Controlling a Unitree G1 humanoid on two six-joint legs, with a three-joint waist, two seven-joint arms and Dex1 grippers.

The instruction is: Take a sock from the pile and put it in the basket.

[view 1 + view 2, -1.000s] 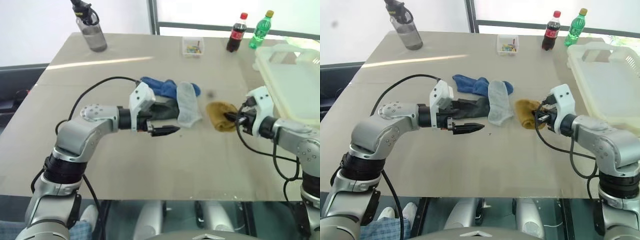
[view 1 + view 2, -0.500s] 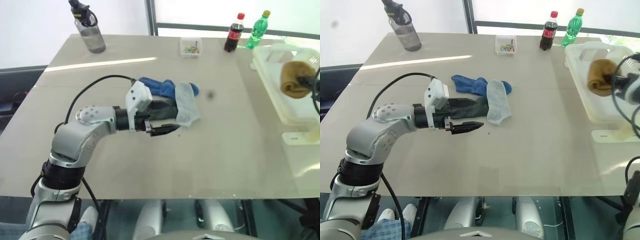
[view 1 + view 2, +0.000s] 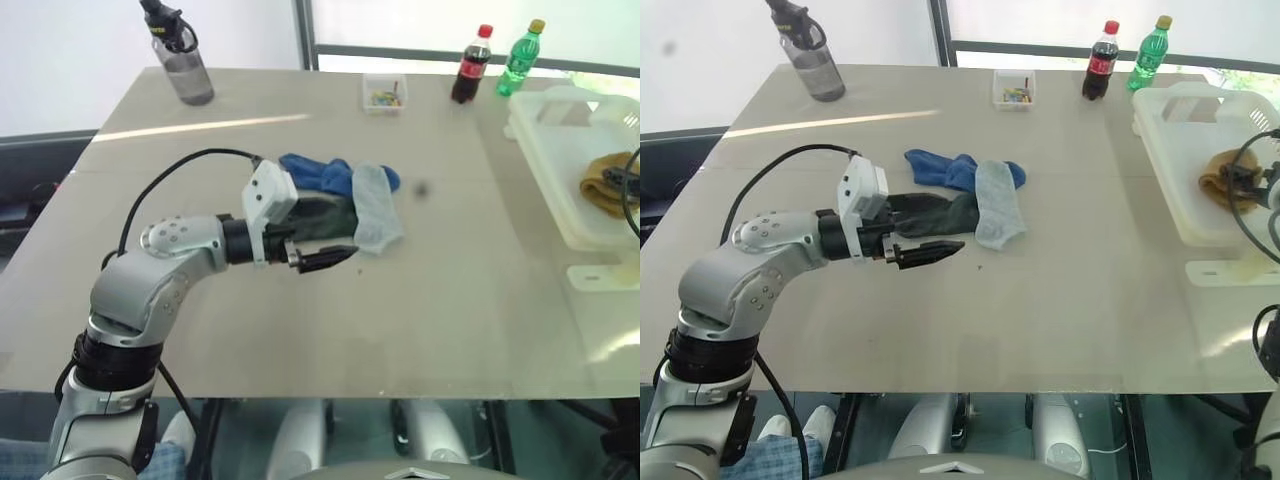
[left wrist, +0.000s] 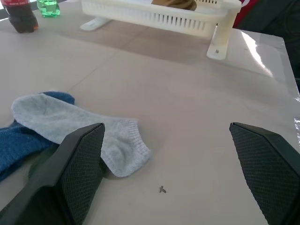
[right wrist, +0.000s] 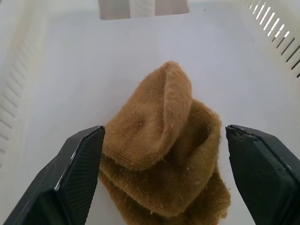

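The mustard-yellow sock (image 5: 161,154) lies crumpled on the floor of the white slotted basket (image 3: 556,140) at the table's right edge. My right gripper (image 5: 164,130) is open over it, one finger on each side of the sock. The pile (image 3: 340,195) sits mid-table: a blue sock (image 3: 318,172), a light grey sock (image 3: 376,206) and a dark green one (image 3: 325,216). My left gripper (image 3: 338,256) hovers open just in front of the pile, its fingers (image 4: 79,159) wide apart with nothing between them.
A cola bottle (image 3: 472,66), a green bottle (image 3: 523,58) and a small clear box (image 3: 384,93) stand along the far edge. A grey water bottle (image 3: 184,62) stands at the far left. Bare tabletop stretches between the pile and the basket.
My right gripper carried the yellow sock from the table rightward over the basket, then opened. The sock now rests on the basket floor. The left arm has hardly moved.
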